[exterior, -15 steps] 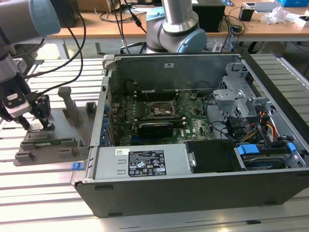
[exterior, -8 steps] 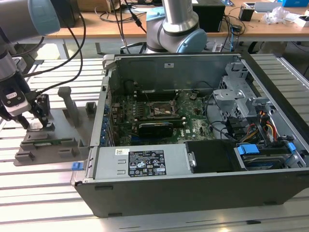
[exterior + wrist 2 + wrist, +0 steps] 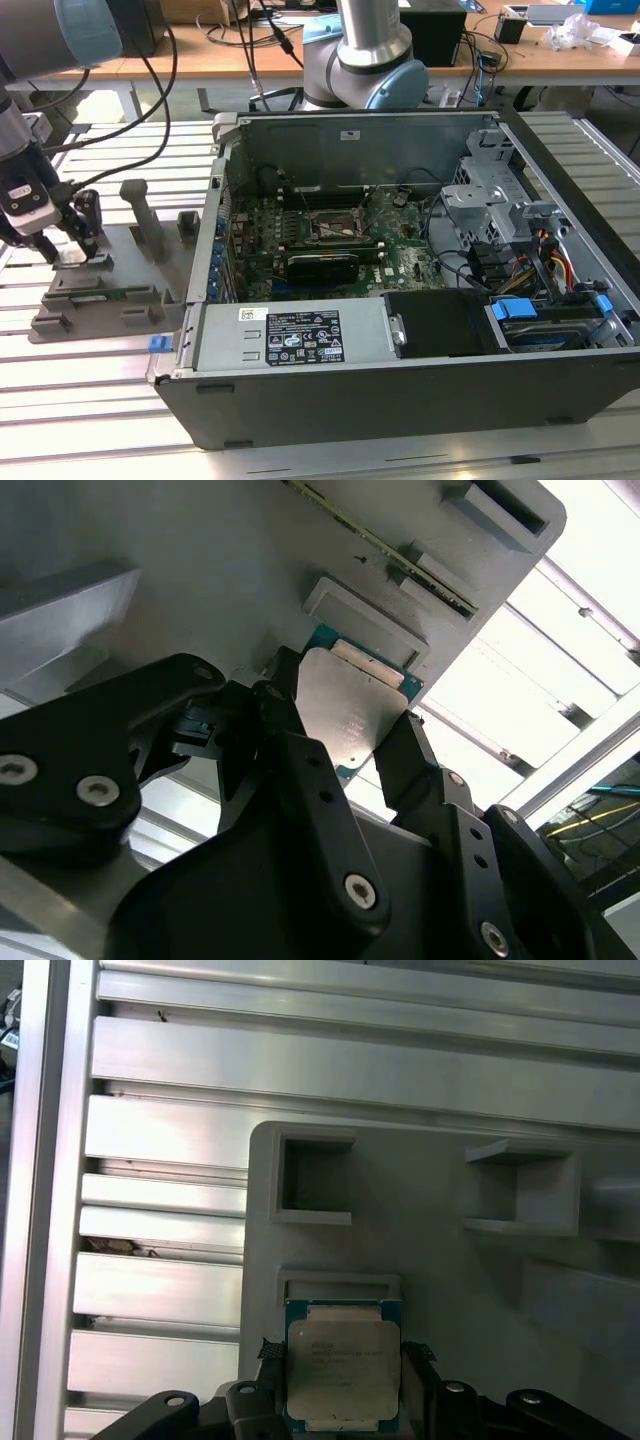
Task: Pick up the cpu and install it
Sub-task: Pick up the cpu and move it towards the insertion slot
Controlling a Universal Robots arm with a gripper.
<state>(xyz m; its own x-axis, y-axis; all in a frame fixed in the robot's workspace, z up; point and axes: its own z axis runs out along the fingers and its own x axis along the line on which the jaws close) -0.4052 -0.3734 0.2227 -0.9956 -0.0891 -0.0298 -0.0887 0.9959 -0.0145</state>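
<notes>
The cpu (image 3: 342,1365) is a small square chip with a silvery-grey top and a thin teal rim. It sits between the black fingers of my gripper (image 3: 340,1355), which press on two opposite edges. The second wrist view shows the cpu (image 3: 350,715) tilted between the fingers (image 3: 290,730), just off the grey holder plate (image 3: 200,560). In the exterior view my gripper (image 3: 65,245) hangs over the left end of the grey holder (image 3: 130,290), left of the open computer case (image 3: 400,400). The black socket frame (image 3: 330,228) lies on the motherboard inside the case.
The holder carries upright posts (image 3: 145,215) and a long narrow green strip (image 3: 100,295). Everything rests on a slatted aluminium table (image 3: 80,400). The arm's base (image 3: 365,60) stands behind the case. Drive cages and cables (image 3: 520,260) fill the case on the exterior view's right.
</notes>
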